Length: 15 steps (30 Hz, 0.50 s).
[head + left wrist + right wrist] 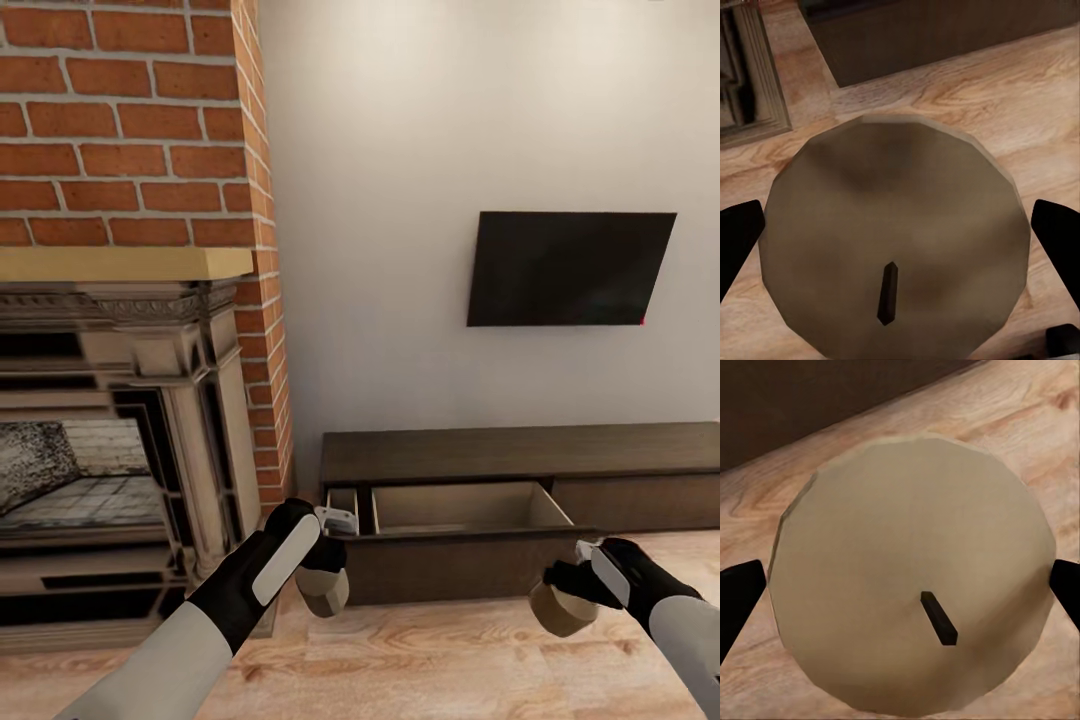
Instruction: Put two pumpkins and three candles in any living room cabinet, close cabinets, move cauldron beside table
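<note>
Each of my grippers holds a grey-beige candle above the wood floor. My left gripper (322, 572) is shut on one candle (324, 590), whose round top and dark wick show close up in the left wrist view (896, 240). The right gripper (572, 590) is shut on another candle (560, 610), seen top-on in the right wrist view (911, 574). Just beyond both hands stands the long, low dark brown cabinet (520, 455) with one drawer (465, 510) pulled out, its pale wood interior showing nothing inside. Pumpkins and cauldron are out of view.
A brick chimney with a stone fireplace (110, 440) and pale mantel stands at the left, close to my left arm. A black TV (568, 268) hangs on the white wall above the cabinet. Light wood floor (430, 650) lies in front.
</note>
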### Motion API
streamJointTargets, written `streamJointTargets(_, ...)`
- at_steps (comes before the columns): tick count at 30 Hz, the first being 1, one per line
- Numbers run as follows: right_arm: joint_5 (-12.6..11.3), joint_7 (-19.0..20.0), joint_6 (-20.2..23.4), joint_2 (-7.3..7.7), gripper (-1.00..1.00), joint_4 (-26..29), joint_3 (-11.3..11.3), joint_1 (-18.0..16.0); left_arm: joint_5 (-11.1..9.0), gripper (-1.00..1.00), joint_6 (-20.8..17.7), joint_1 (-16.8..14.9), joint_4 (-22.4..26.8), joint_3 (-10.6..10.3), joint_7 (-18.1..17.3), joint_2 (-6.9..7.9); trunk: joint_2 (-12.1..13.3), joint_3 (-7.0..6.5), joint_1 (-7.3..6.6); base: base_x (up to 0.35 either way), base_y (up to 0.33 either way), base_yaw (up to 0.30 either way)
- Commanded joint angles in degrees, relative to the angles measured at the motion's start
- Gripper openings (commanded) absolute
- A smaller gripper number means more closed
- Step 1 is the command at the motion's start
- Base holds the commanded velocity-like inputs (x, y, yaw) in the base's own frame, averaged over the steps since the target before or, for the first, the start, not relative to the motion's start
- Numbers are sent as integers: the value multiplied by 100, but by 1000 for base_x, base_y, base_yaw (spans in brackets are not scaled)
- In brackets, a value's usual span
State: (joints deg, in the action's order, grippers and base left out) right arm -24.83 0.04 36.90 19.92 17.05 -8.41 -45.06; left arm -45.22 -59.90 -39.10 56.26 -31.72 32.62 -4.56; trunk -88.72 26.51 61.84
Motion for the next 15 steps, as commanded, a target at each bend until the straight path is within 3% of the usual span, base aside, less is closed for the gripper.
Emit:
streamJointTargets(1,-44,-144,205,-24,-100,19,-33,-61,-57,-100,-10,-4,6,-9,61,2,38,-12,-23,0,0,0)
streamJointTargets(3,-71,-473,637,-179,-100,14,-28,-315,-57,-100,-10,-3,13,-10,73,5,118,-48,-67,0,0,0)
streamJointTargets(6,-91,-639,914,-390,-100,3,-23,-500,-65,-100,-10,-2,24,-10,209,7,238,-102,-133,0,0,0)
streamJointTargets(10,-105,-711,1294,-562,-100,4,-15,-568,-78,-100,-10,-2,36,-5,390,-2,399,-174,-220,0,0,0)
streamJointTargets(15,-61,-737,1433,-699,-100,12,-16,-587,-80,-100,-10,-2,47,-3,461,-10,599,-263,-330,0,0,0)
